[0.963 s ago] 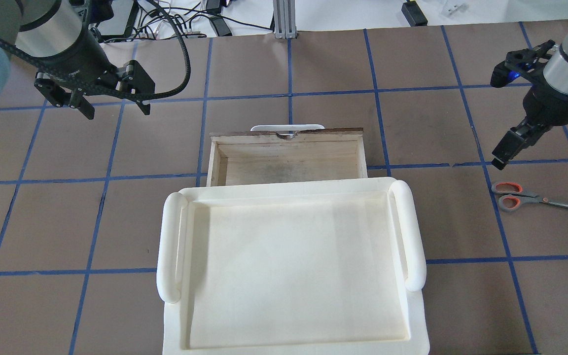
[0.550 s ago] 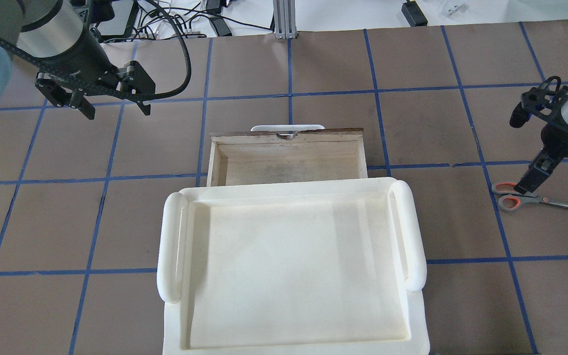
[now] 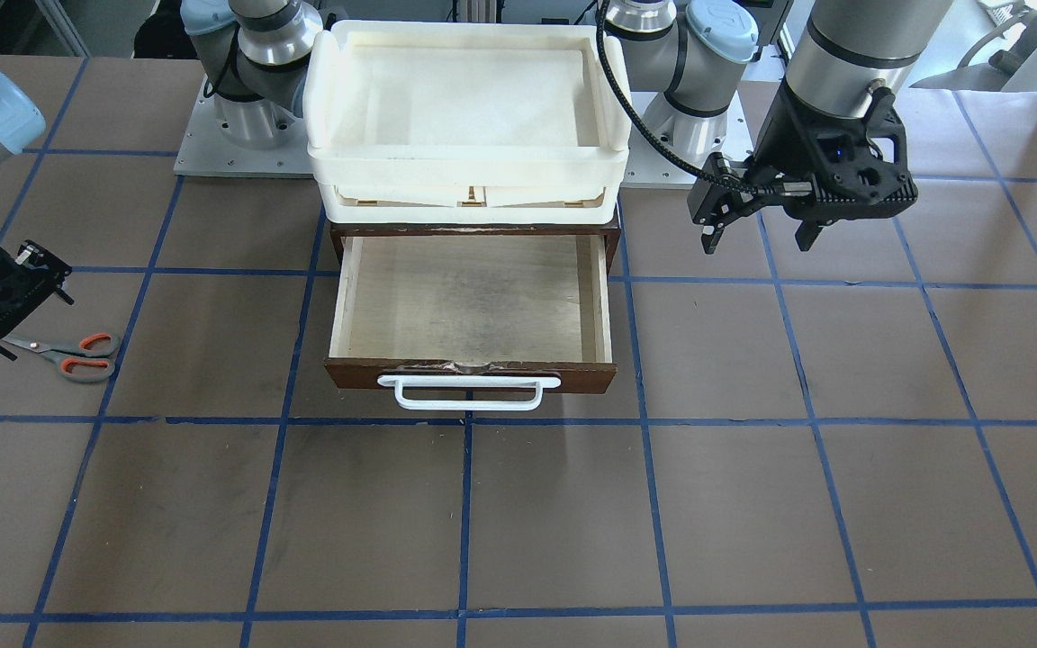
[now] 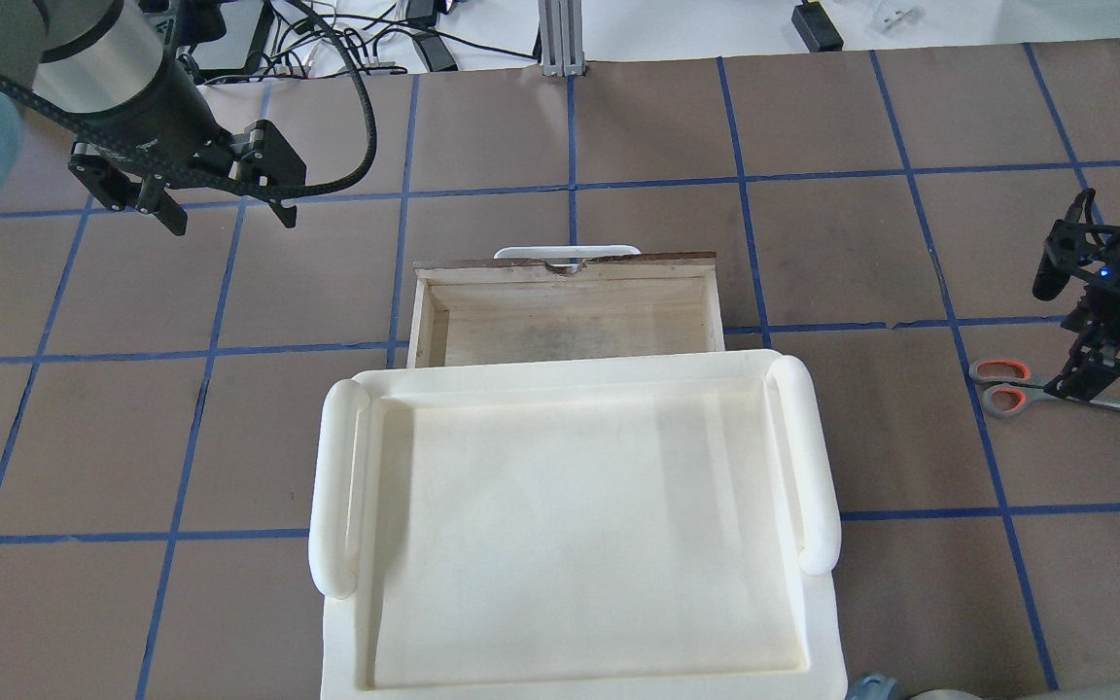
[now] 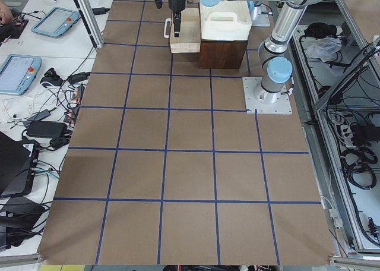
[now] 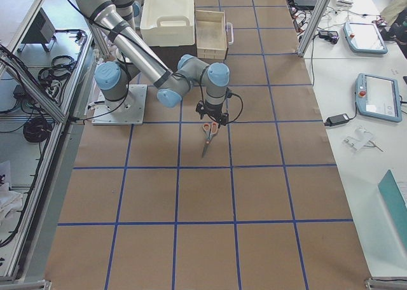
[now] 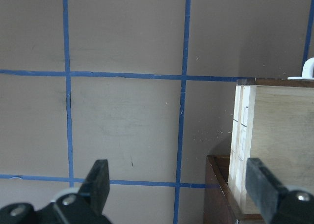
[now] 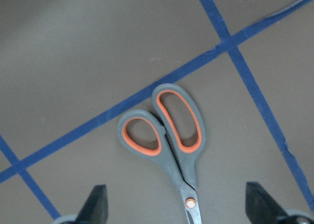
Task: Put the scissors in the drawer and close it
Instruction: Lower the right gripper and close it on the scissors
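Scissors (image 8: 171,135): lying flat on the tabletop (image 3: 752,495) on the robot's right, well apart from the drawer, blades closed. The grey loops (orange-red inside) point toward the drawer side and the blades point away from it.
Right pincer (image 8: 177,199): released, jaws wide. It is down low over the scissors, one finger on each side near the pivot screw. Whether it touches them cannot be told.
Left pincer (image 4: 227,216): released and holding nothing. It hangs above bare tabletop on the robot's left, near the drawer's front corner.
Drawer (image 3: 469,301): pulled open, with its pale plywood floor bare (some dark smudging in the middle).
Bar handle (image 3: 469,396): white, on the dark brown front, facing away from the robot.
Cream tray (image 4: 560,374): sits on top of the cabinet above the drawer.
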Robot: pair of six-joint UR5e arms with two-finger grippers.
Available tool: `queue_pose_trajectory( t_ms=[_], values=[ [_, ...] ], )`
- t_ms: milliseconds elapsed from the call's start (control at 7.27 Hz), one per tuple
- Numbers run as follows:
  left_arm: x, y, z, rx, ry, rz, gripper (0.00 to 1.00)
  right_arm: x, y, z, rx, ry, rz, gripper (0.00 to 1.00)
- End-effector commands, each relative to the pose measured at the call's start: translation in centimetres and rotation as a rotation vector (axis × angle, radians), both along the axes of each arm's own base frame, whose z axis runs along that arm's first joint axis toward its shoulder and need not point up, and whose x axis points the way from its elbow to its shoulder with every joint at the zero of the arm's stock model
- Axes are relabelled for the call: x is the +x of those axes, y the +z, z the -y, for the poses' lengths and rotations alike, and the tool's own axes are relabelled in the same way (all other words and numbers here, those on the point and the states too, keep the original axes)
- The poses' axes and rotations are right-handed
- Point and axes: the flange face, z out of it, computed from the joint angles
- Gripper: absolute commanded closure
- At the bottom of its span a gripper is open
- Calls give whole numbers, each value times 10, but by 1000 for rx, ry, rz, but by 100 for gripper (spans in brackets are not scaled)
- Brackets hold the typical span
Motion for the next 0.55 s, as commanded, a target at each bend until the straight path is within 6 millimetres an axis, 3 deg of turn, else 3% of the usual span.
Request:
queue_pose_trajectory(
  t_ms=[0,413],
  values=[
    [0,0,0,1,-3,3,0,-16,-30,-6,-53,139,11,1],
    [0,0,0,1,-4,2,0,-27,-44,-14,-44,217,35,5]
  ],
)
